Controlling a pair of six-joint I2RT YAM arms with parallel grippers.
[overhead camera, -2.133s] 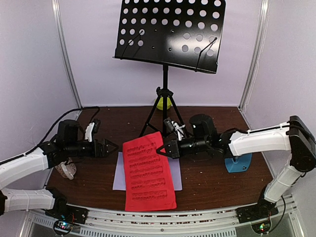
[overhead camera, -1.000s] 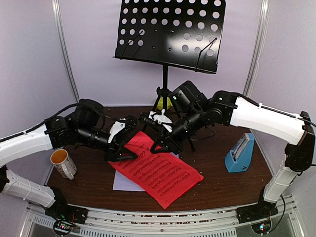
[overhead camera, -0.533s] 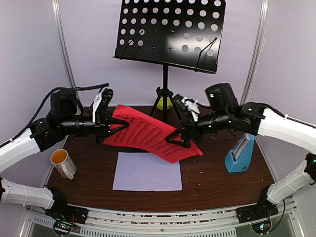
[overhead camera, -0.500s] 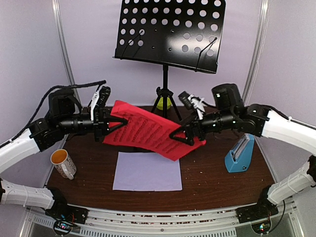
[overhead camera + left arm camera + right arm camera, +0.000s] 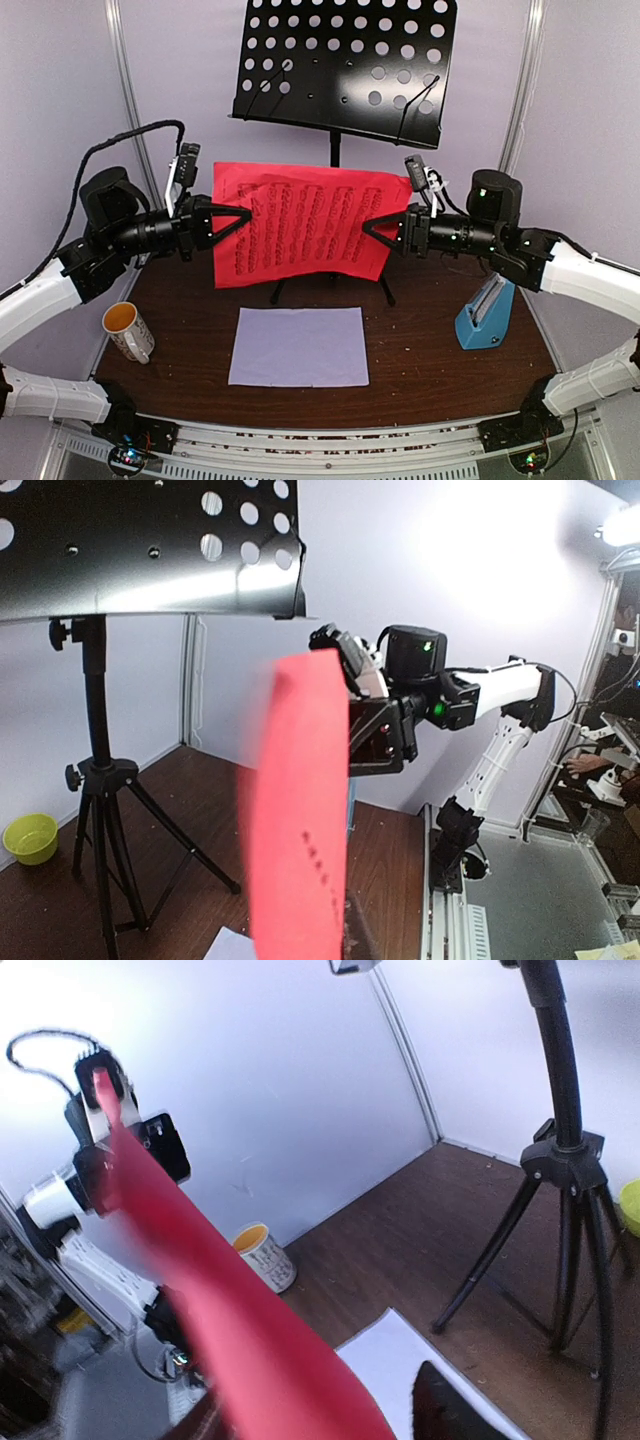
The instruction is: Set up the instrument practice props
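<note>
The red music sheet (image 5: pixel 300 225) hangs upright in the air, below the desk of the black music stand (image 5: pixel 345 70) and in front of its pole. My left gripper (image 5: pixel 241 214) is shut on the sheet's left edge. My right gripper (image 5: pixel 368 228) is at the right edge with its jaws parted. In the right wrist view the red music sheet (image 5: pixel 250 1330) runs between them, with a gap to the dark finger (image 5: pixel 440 1405). The white music sheet (image 5: pixel 298 345) lies flat on the table. The blue metronome (image 5: pixel 485 315) stands at the right.
A white patterned mug (image 5: pixel 128 332) stands at the table's left. A small green bowl (image 5: pixel 30 837) sits behind the stand's tripod (image 5: pixel 105 820). White booth walls close in the back and both sides.
Both arms rose and spread apart. The red sheet went from a slanted drape low over the table to upright and stretched below the stand's desk. My right jaws opened.
</note>
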